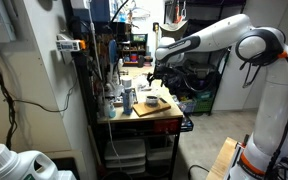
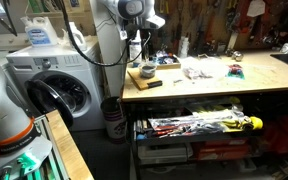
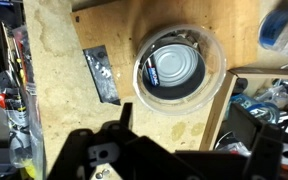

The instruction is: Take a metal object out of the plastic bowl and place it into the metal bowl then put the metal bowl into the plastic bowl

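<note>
In the wrist view the black Robotiq gripper [image 3: 189, 150] hangs above the wooden workbench top [image 3: 54, 50], jaws spread wide, holding and touching nothing. Just ahead, the clear round plastic bowl [image 3: 216, 55] holds a shiny round metal object [image 3: 174, 68]. Print on the dark flat packet [image 3: 102, 75] beside it is too blurred to read.

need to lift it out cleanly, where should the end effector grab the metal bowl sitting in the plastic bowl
Take the metal bowl by its rim, coming straight down from above. It sits upright, mouth up, nested inside the plastic bowl, whose wall blocks any approach from the side. Pinch the thin rim wall from inside and outside.
</note>
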{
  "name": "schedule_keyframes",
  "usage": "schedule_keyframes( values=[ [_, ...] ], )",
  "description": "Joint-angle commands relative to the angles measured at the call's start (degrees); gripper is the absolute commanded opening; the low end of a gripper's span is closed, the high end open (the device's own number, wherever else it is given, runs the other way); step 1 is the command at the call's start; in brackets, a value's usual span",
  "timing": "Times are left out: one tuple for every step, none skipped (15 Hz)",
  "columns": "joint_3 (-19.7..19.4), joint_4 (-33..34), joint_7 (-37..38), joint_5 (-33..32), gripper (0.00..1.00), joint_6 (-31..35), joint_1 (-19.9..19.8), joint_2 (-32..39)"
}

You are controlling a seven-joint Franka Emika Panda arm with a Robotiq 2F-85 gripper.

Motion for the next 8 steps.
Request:
schedule_keyframes(
  values=[
    [-0.01,-3.92,0.27,0.61,1.0,-5.92,0.12,-7.67],
    [-0.04,-4.57,2.13,0.97,1.0,-8.74,0.12,-9.73],
    [-0.11,-5.0,5.05,0.58,1.0,-11.5,0.12,-11.56],
    [-0.1,-4.99,8.79,-0.08,1.0,-15.56,0.02,-13.2],
    [0.03,-5.06,12.28,-0.66,1.0,-17.98,-0.14,-14.49],
    [0.28,-5.54,15.98,-1.77,1.0,-19.23,-0.34,-15.88],
    [0.54,-5.96,18.31,-2.58,1.0,-19.78,-0.59,-17.0],
    [0.58,-5.65,19.23,-3.74,1.0,-21.31,-0.9,-17.13]
  ],
)
